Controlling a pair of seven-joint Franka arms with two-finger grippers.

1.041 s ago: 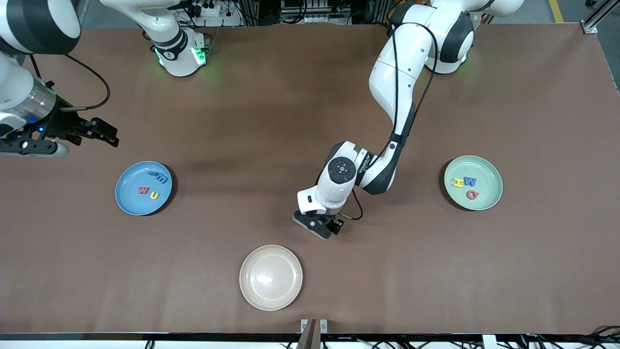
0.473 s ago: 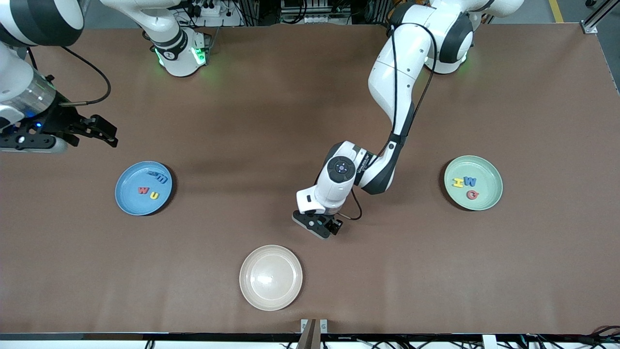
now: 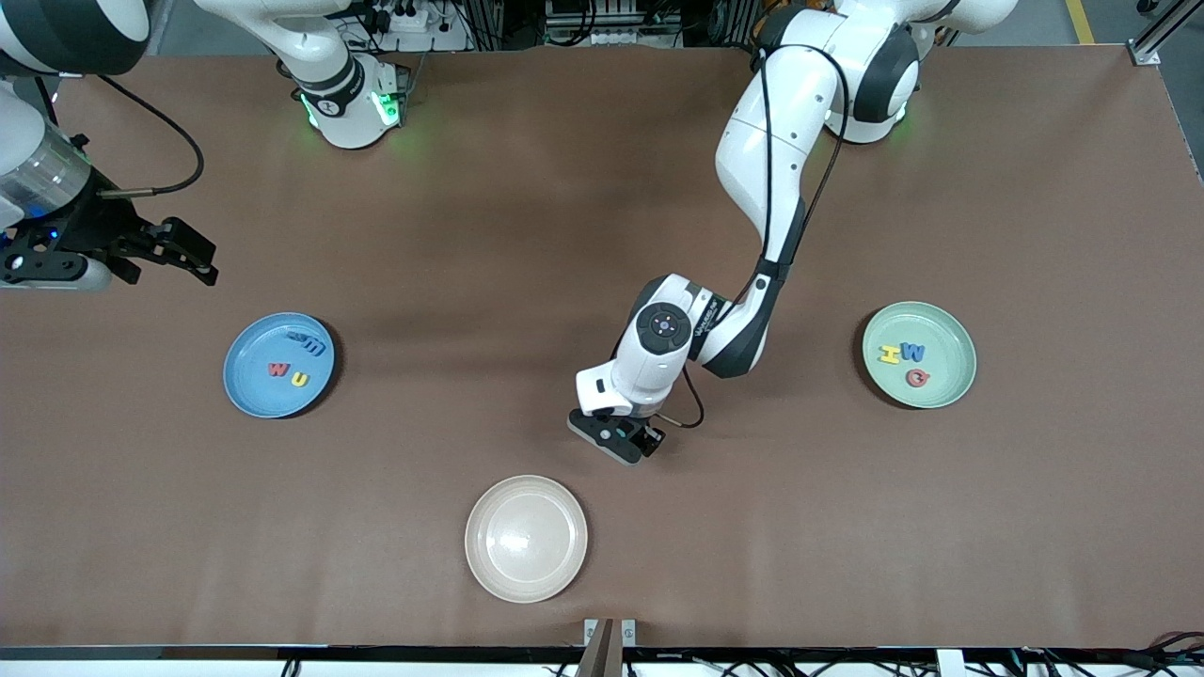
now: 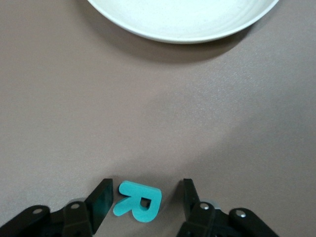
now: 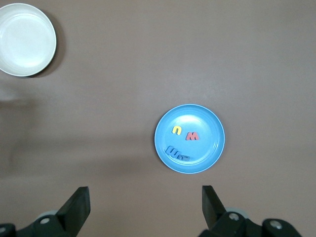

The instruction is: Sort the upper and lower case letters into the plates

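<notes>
The blue plate holds four letters, one red, one yellow and two blue; it also shows in the right wrist view. The mint green plate holds three letters, yellow, blue and red. A teal letter R lies flat on the table between the open fingers of my left gripper, which is low over the table's middle, close to the cream-white plate. One finger stands close to the R; no squeeze shows. My right gripper is open and empty, high over the table near the blue plate.
A cream-white plate, empty, sits near the front edge; its rim shows in the left wrist view and in the right wrist view. Brown table surface all round.
My right gripper has drawn away from the blue plate, toward the robots' side and its own table end. My left gripper has barely moved, staying low at the R.
</notes>
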